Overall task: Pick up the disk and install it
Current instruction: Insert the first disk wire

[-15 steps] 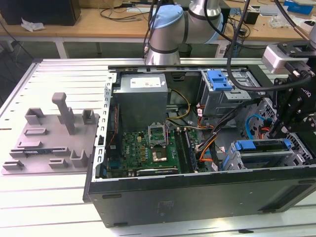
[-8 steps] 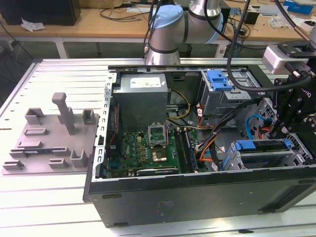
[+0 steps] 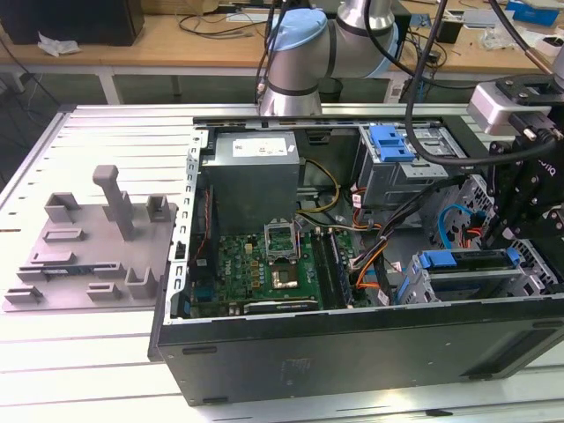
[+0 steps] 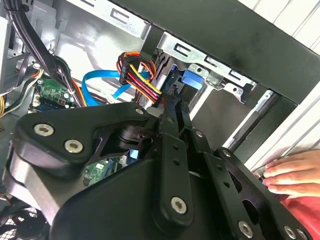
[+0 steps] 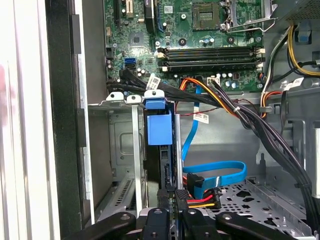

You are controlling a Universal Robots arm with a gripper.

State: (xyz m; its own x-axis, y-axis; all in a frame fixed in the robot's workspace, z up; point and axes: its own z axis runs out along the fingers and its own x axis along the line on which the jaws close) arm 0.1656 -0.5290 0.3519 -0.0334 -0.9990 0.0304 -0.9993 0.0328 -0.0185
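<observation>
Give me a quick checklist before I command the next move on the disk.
1. Disk in slot: ok; the disk stands in the drive cage.
2. Grip: ok; the gripper is shut on the disk.
3. Cables clear: not ok; the wire bundle sits close beside the disk.
4. People clear: not ok; a hand is beside the case.
5. Fully seated: cannot tell.
</observation>
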